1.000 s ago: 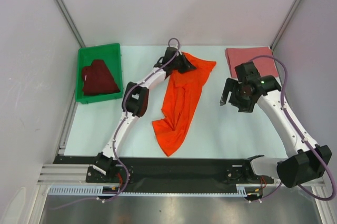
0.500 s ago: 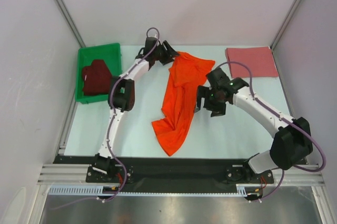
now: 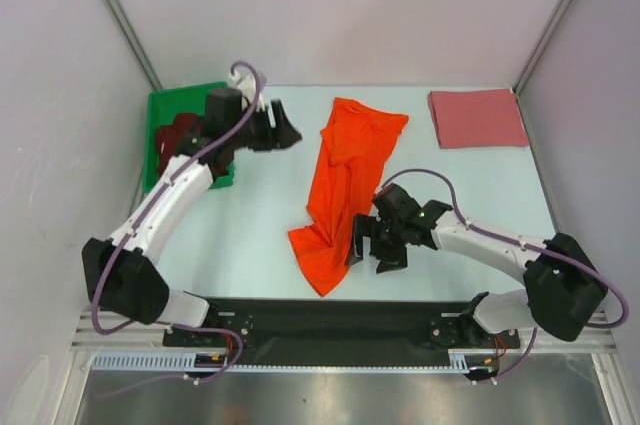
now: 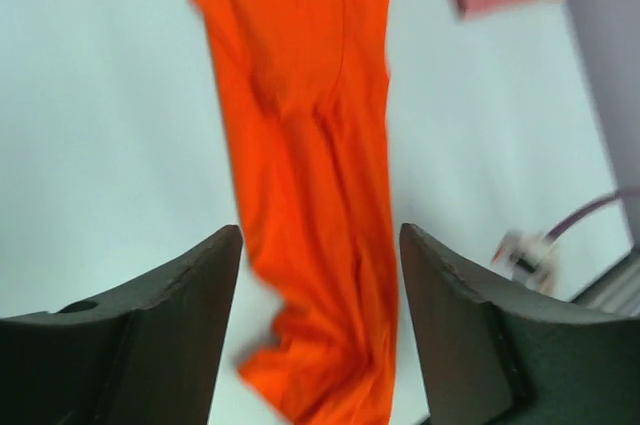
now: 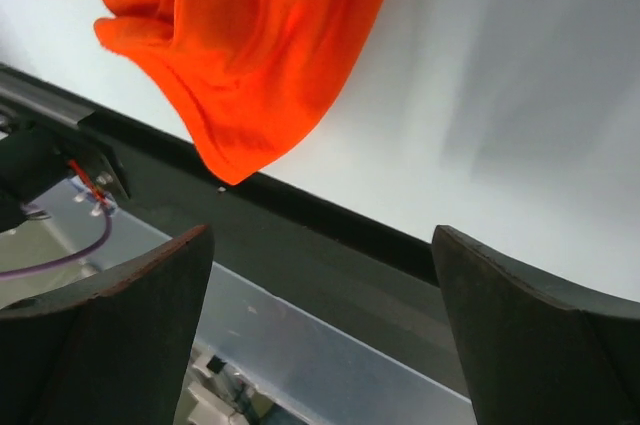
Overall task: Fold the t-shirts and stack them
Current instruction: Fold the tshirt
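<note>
The pale table [image 3: 250, 225] fills the middle of the top view, and the largest thing on it is the orange t-shirt [image 3: 345, 180]. It lies as a long, rumpled strip from upper centre down to a bunched end at lower centre, close to the black rail. The green bin [image 3: 165, 105] sits at upper left with the maroon t-shirt [image 3: 172, 137] heaped inside, partly hidden by the left arm. The pink t-shirt [image 3: 477, 117] rests at upper right as a neat flat rectangle, well apart from the others. A second ago the left gripper [image 3: 290, 133] was clamped on the orange shirt's top edge. It has since let go and drawn back toward the upper left, just beside the bin, and its fingers stand wide apart with nothing between them. The shirt's top now lies flat on the table. Over the same second the right gripper [image 3: 368, 253] has swung from beside the pink shirt down to lower centre, just beside the strip's lower right edge. Its fingers are also spread, and it holds nothing. That suggests the orange shirt has only been laid out. It is neither spread nor folded yet, and the bunched lower end looks like the next thing to grasp. The pink one looks already folded, and the maroon one waits in the bin. No brand, label or writing can be read anywhere.
</note>
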Robot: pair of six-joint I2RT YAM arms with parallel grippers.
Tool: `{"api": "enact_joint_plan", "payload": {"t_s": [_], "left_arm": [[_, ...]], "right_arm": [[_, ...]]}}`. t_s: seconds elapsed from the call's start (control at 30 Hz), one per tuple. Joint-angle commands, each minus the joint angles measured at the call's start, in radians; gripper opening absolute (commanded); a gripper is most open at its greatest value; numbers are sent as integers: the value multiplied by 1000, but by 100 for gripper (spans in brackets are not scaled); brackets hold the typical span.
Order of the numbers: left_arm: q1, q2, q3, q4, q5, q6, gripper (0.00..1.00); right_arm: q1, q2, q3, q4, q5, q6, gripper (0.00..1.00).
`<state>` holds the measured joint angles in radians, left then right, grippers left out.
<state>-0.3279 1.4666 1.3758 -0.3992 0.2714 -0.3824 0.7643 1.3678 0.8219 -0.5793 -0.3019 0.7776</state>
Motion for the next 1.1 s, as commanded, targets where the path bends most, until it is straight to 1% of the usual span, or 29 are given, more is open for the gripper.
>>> {"api": "enact_joint_plan", "payload": {"t_s": [0.0,0.03,0.07,0.13,0.17,0.2,0.4,0.47,0.5,0.57,0.6,0.63,0.67,0.7,0.77,0.8,0.83,0.87,0.9,0.93,0.97,1.0,1.07], "left_arm": [[-8,-32,-242,-20,121,48,69],[-17,-54,-318,-18,111,53,67],[-48,-83,-355,-1,95,57,69],[-83,-146,-427,10,49,76,71],[-114,-152,-435,-7,26,77,73],[-121,-153,-445,-33,14,80,73],[-129,-97,-501,-112,-60,94,73],[-128,-91,-511,-106,-58,105,73],[-129,-91,-517,-95,-58,111,73],[-129,-83,-531,-58,-46,115,72],[-129,-71,-529,-56,-38,120,70],[-129,-59,-518,-56,-35,126,68],[-129,-39,-514,-62,-29,126,64],[-129,-35,-514,-59,-26,128,62],[-128,-35,-534,-38,-34,122,59],[-128,-35,-537,-38,-31,119,59],[-129,-37,-544,-36,-28,117,59],[-129,-38,-550,-32,-24,114,58],[-129,-43,-555,-32,-38,103,58],[-129,-46,-566,-33,-44,96,57],[-129,-54,-570,-42,-57,85,55],[-129,-64,-577,-44,-64,64,54],[-128,-103,-587,-56,-78,51,54]], "right_arm": [[21,-71,-91,203,-69,192,99],[30,-75,-134,276,-86,228,100],[39,-81,-147,304,-85,274,100],[81,-87,-159,340,-54,302,100],[93,-85,-156,338,-43,308,100],[108,-87,-155,338,-34,324,100],[170,-116,-188,368,17,362,100],[184,-128,-219,424,24,419,100],[190,-133,-262,456,29,446,100],[211,-139,-302,548,63,540,100],[219,-142,-337,570,75,575,97],[230,-141,-349,649,111,639,94],[262,-138,-348,659,139,661,89],[279,-124,-343,661,165,678,84],[329,-104,-316,671,233,713,81],[348,-92,-307,668,256,733,77],[363,-72,-302,676,294,753,75],[374,-59,-302,691,300,791,74],[401,-50,-302,697,300,808,68],[415,-36,-300,688,349,827,64],[435,-35,-303,684,368,851,63],[452,-33,-306,684,385,892,61],[509,-41,-305,645,452,926,61]]}}
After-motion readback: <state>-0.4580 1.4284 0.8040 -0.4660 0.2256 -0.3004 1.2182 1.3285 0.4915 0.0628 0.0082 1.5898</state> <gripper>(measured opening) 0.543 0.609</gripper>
